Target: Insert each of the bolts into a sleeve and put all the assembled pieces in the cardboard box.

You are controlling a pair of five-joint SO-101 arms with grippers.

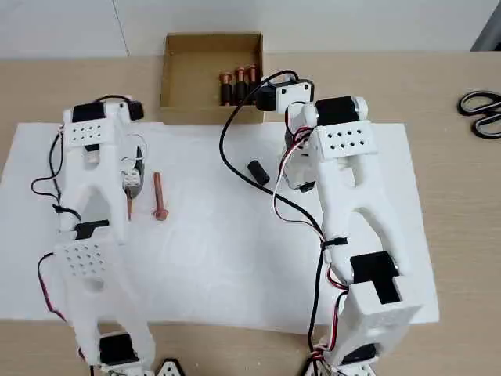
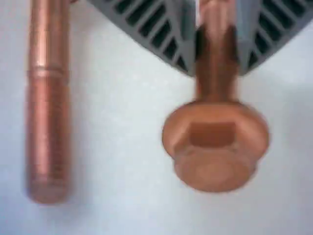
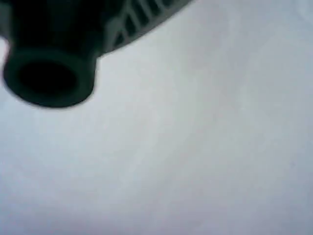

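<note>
My left gripper is shut on a copper bolt, gripped by its shank between grey fingers, with the flanged hex head sticking out past the tips. A second copper bolt lies loose on the white sheet just beside it; its threaded shank runs parallel to the held bolt. My right gripper is low over the sheet right of centre, shut on a black sleeve whose open bore faces the camera. Another black sleeve lies loose on the sheet beside that gripper. The cardboard box stands at the back.
Three assembled bolt-and-sleeve pieces lie side by side in the box's right half. Scissors rest on the wooden table at the far right. A black cable loops over the white sheet near the loose sleeve.
</note>
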